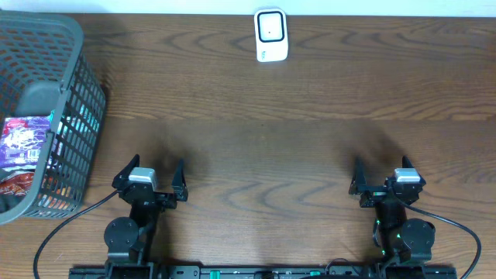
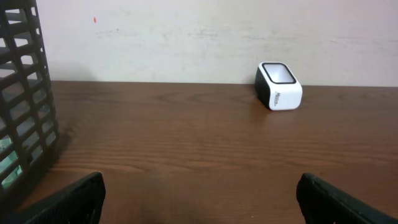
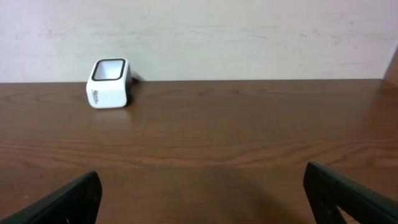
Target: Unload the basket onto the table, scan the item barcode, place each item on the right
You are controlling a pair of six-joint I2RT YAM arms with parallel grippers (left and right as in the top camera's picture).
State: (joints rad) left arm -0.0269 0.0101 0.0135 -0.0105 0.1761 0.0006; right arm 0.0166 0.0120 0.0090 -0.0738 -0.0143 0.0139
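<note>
On the scanner [image 3: 109,84], unreadable lettering [image 3: 97,96]

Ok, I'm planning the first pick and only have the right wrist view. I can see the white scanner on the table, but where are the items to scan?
Observer: They're in a dark grey basket at the table's left edge, on the left arm's side.
Operator: What's in it?
Observer: A purple packet lies near the top, with a red packet next to it. I can't read either one.
Operator: Is the left arm free to reach in?
Observer: Yes. The left gripper is open and empty, and it sits beside the basket without touching it.
</note>
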